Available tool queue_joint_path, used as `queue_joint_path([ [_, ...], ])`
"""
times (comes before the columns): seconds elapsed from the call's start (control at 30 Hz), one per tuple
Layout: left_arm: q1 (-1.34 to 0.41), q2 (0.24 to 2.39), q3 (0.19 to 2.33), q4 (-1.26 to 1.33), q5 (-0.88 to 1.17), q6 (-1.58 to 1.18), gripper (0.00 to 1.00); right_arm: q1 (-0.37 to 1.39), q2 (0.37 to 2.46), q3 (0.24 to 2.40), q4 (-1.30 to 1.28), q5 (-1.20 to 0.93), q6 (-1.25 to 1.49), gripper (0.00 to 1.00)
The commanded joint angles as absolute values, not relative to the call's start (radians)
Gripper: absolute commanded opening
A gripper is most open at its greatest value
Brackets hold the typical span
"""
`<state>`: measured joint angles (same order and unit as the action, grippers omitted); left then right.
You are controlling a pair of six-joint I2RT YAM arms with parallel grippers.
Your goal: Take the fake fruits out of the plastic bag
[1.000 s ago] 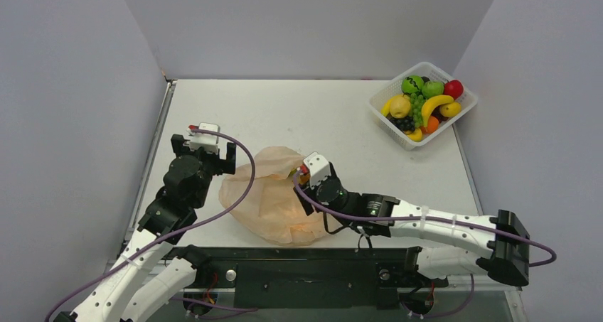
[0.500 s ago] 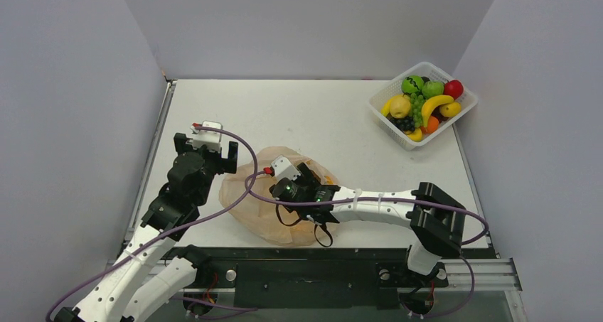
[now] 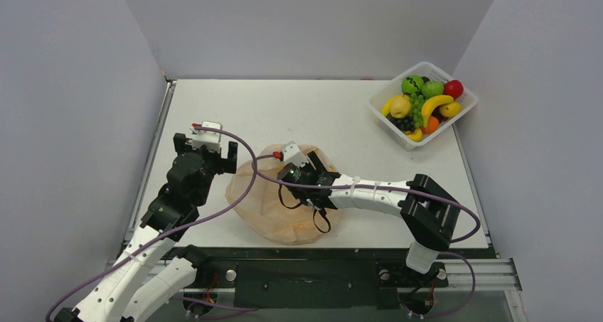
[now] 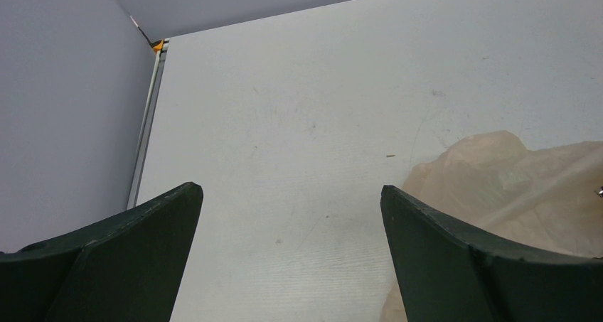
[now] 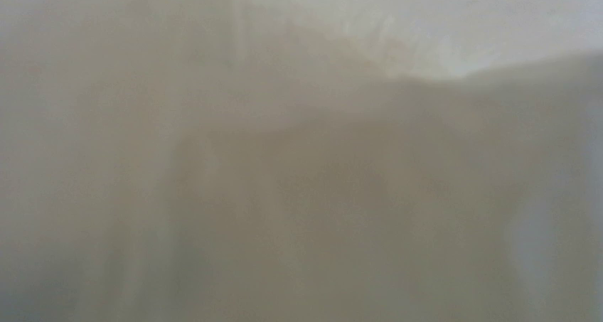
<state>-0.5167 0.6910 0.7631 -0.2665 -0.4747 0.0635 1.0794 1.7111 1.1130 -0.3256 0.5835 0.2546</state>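
Observation:
The peach-orange plastic bag (image 3: 274,212) lies crumpled near the table's front edge, and its edge shows in the left wrist view (image 4: 512,187). My right gripper (image 3: 300,173) is at the bag's top, pressed into the plastic. Its fingers are hidden, and the right wrist view shows only blurred peach plastic (image 5: 299,194). No fruit shows clearly inside the bag, only a faint orange tint low in it. My left gripper (image 3: 205,151) hovers just left of the bag, open and empty, over bare table (image 4: 289,189).
A white lattice basket (image 3: 384,109) stands at the back right corner. It holds several fake fruits: green ones, a red apple (image 3: 453,88), yellow bananas and dark grapes. Grey walls close in the table on both sides.
My right arm has come down lower over the bag and its gripper now sits at the bag's top. The bag's top has shifted and bulged. The left arm has barely moved.

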Motion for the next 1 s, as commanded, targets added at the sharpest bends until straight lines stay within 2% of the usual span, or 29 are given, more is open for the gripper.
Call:
queue_joint_path([
  [0.0,-0.512,0.685,0.78,-0.248,-0.467,0.064,0.96,1.039,1.713,1.15,-0.324,0.558,0.295,0.7],
  [0.7,-0.512,0.697,0.782,-0.248,-0.46,0.064,0.97,0.998,1.815,1.191,-0.282,0.532,0.282,0.69],
  [0.97,-0.512,0.699,0.781,-0.248,-0.46,0.064,0.96,0.994,1.872,1.206,-0.268,0.511,0.289,0.6],
])
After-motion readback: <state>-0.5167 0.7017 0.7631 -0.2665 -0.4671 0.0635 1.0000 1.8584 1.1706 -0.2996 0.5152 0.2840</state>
